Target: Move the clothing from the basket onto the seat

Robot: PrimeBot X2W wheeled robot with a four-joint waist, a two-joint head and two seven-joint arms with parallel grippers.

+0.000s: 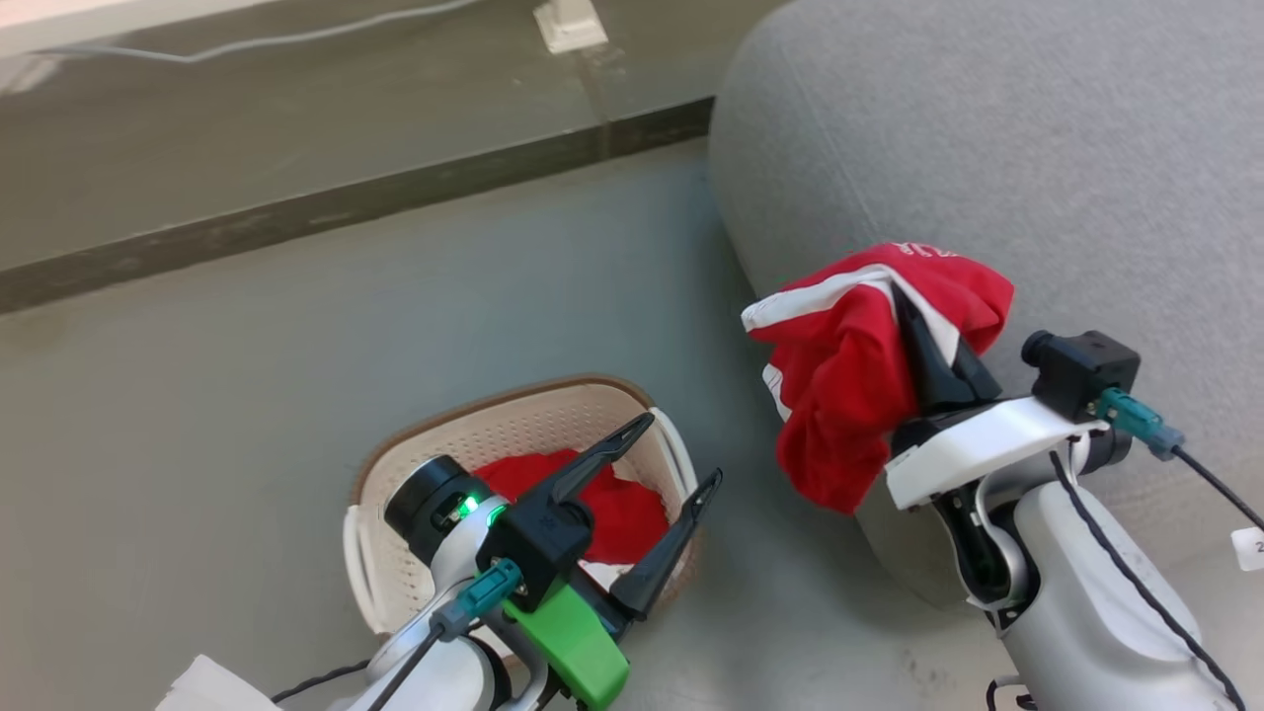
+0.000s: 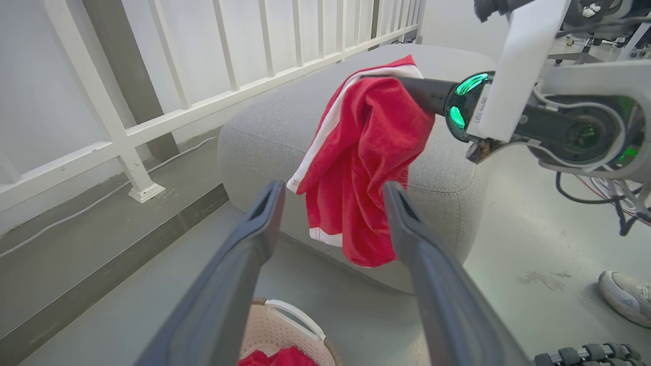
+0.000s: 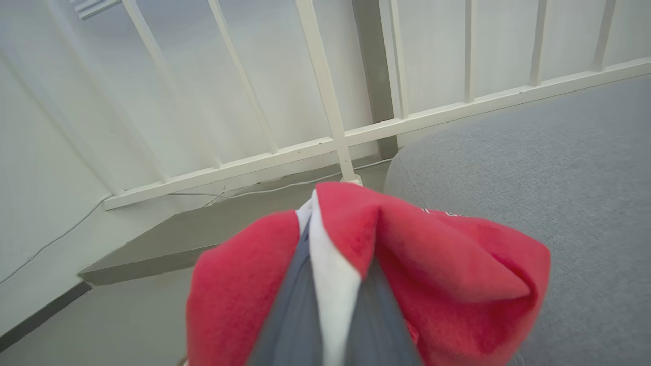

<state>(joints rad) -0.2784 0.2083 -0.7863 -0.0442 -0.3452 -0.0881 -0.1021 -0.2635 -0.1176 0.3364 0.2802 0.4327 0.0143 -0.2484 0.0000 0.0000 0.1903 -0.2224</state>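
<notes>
Gripping red clothing at the seat's edge, right fingers; left fingers splayed empty above the basket

White lettering ran along the top fold of the soft red fabric garment, too crumpled to read. A small white paper tag showed a "2", the rest cut off.

A dark strip crosses the grey floor toward eleven o'clock. Beyond it stands a white railing with a white cable at its foot.
</notes>
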